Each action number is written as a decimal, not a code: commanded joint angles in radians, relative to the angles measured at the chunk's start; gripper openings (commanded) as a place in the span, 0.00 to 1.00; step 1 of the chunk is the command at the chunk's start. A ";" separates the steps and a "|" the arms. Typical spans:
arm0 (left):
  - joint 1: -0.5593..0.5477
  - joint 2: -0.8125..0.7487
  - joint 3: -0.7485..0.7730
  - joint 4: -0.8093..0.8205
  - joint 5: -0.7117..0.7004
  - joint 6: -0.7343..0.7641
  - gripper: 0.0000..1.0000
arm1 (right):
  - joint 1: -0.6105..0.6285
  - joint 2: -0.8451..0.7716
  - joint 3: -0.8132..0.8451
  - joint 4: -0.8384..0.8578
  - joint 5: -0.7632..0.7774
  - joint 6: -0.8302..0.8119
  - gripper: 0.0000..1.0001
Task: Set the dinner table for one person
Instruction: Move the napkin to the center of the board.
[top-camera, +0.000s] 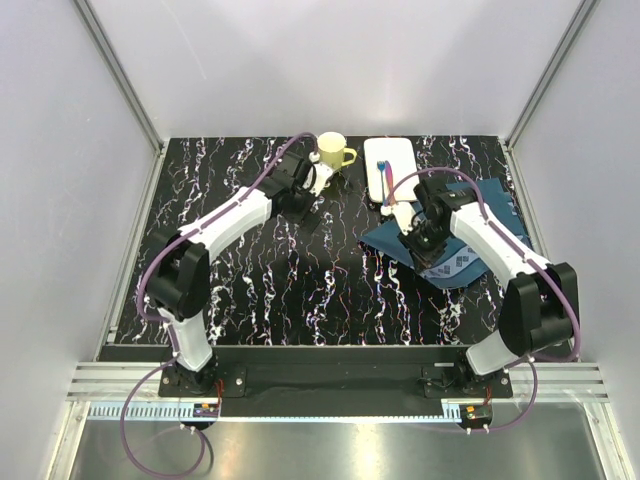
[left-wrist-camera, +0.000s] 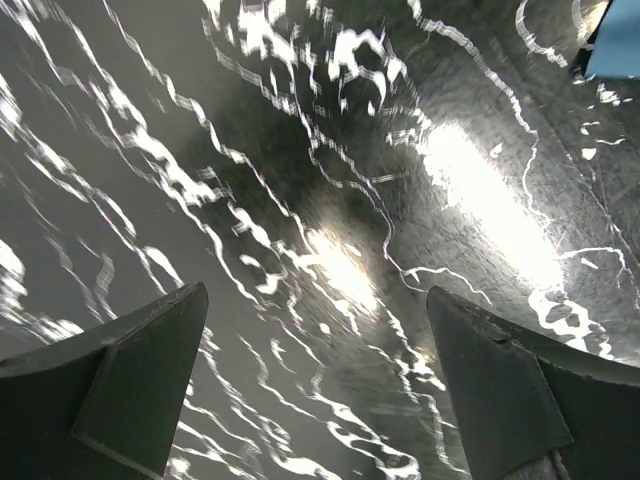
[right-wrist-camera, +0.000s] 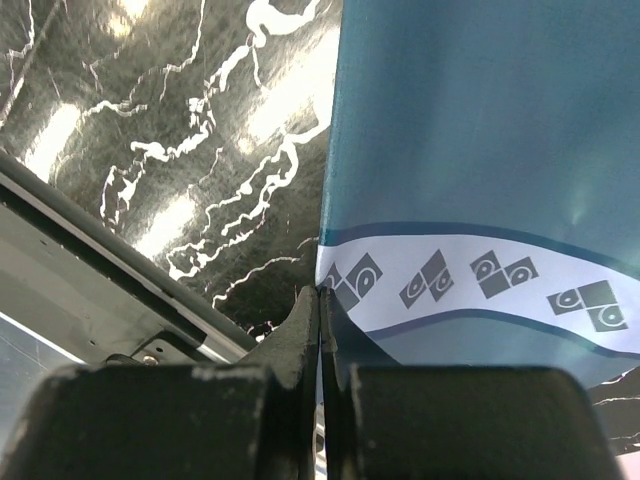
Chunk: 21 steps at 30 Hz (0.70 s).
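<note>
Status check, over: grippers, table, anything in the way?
Left gripper open, empty, over table near mug. Right gripper shut on placemat edge, placemat rumpled, right side. Tray close behind placemat; mug far centre.

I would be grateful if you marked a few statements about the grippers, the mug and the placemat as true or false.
The right gripper is shut on the blue placemat. True.
The left gripper holds the yellow mug. False: its jaws stand open, with only the dinner table below them.
The yellow mug lies on its side. False: it stands upright.
The white tray sits to the right of the mug in the top view. True.
</note>
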 joint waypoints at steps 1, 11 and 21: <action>0.013 0.014 0.103 -0.065 -0.040 -0.183 0.99 | 0.016 0.029 0.077 0.015 -0.035 0.035 0.00; 0.102 0.117 0.169 -0.114 0.400 -0.479 0.99 | 0.056 0.107 0.153 0.115 -0.033 0.166 0.00; 0.066 0.223 0.227 -0.062 0.542 -0.594 0.99 | 0.147 0.188 0.202 0.164 -0.072 0.221 0.00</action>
